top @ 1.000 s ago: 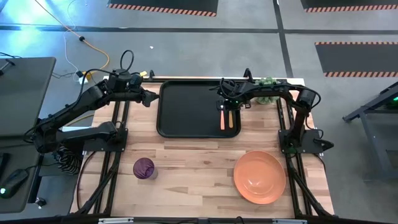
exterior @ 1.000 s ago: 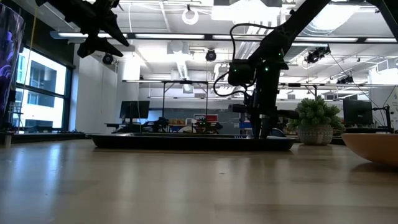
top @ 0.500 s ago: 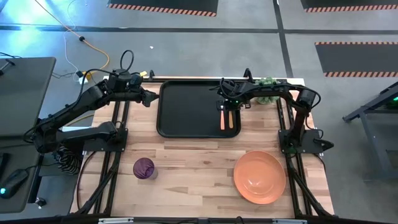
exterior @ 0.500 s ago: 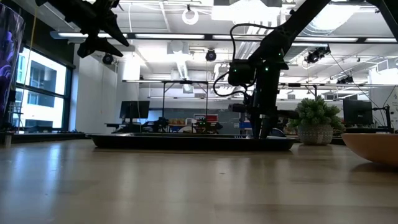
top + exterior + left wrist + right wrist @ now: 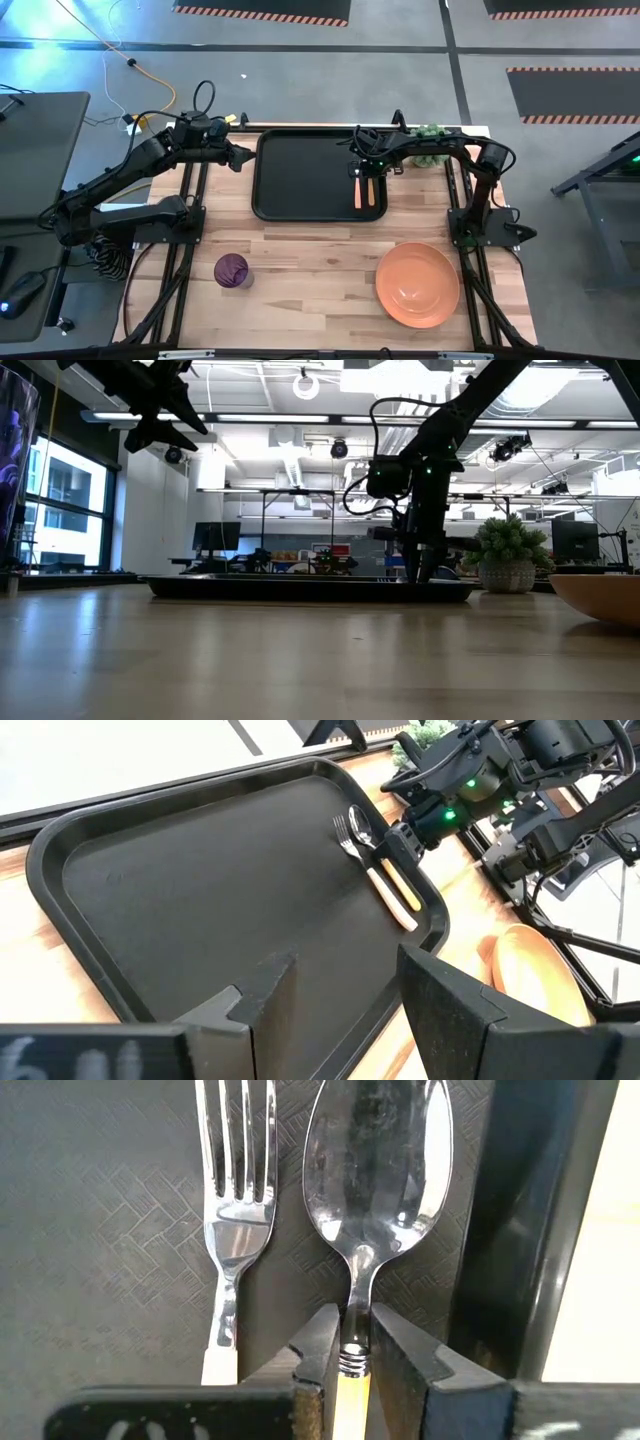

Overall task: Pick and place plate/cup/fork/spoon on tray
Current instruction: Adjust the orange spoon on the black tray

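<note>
The spoon (image 5: 375, 1190) is seen lying on the black tray (image 5: 300, 175) beside the fork (image 5: 235, 1200), its neck pinched between the fingers of the right gripper (image 5: 347, 1350), which is lowered over the tray's right side in the high view. Both pieces of cutlery are laid parallel near the tray's right rim, their orange handles pointed toward the table's front edge. The fork is judged already placed; the spoon is down on the tray floor but not yet let go. The orange plate (image 5: 417, 284) is left on the bare wood at the front right of the table, well apart from the tray, and the purple cup (image 5: 231, 269) is left at the front left, so two of the four items appear still to be moved. The left gripper (image 5: 340, 990) is held raised off the tray's left edge, its fingers partly open and nothing between them.
</note>
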You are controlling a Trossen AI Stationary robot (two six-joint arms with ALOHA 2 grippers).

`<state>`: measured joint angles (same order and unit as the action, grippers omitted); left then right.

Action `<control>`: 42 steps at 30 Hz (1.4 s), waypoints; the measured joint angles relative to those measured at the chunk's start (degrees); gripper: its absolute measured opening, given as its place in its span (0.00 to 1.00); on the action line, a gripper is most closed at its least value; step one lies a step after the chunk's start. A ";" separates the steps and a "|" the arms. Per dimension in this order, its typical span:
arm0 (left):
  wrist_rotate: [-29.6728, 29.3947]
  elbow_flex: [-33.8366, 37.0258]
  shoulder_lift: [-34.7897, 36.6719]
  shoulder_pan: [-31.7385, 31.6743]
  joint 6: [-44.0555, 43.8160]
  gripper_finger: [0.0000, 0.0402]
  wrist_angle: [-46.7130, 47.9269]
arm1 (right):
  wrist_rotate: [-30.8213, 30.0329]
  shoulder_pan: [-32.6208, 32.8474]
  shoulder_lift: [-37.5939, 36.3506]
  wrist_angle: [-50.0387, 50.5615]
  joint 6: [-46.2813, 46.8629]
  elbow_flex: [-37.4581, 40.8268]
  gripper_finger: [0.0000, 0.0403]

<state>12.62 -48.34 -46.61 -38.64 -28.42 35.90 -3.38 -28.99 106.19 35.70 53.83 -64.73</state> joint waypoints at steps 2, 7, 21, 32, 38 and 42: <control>0.01 0.01 0.00 -0.01 0.00 0.41 0.00 | 0.02 0.00 0.00 0.00 -0.11 0.00 0.12; 0.02 0.01 0.00 0.00 0.00 0.41 0.00 | 0.39 0.00 0.00 0.00 0.08 0.00 0.17; 0.03 0.01 0.00 -0.01 -0.01 0.41 0.00 | 0.30 0.00 0.00 -0.21 0.09 0.00 0.18; 0.04 0.01 0.00 0.00 -0.02 0.41 0.00 | 0.20 0.00 0.00 -0.12 0.46 -0.02 0.18; 0.04 0.01 0.02 0.00 -0.02 0.41 0.01 | 0.20 0.00 0.00 1.64 1.65 -0.09 0.18; 0.04 0.01 0.00 0.00 -0.02 0.41 0.00 | 0.17 0.00 0.00 1.48 1.55 -0.09 0.18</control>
<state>12.67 -48.34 -46.61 -38.63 -28.45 35.90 -3.20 -28.99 106.19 37.19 55.37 -64.82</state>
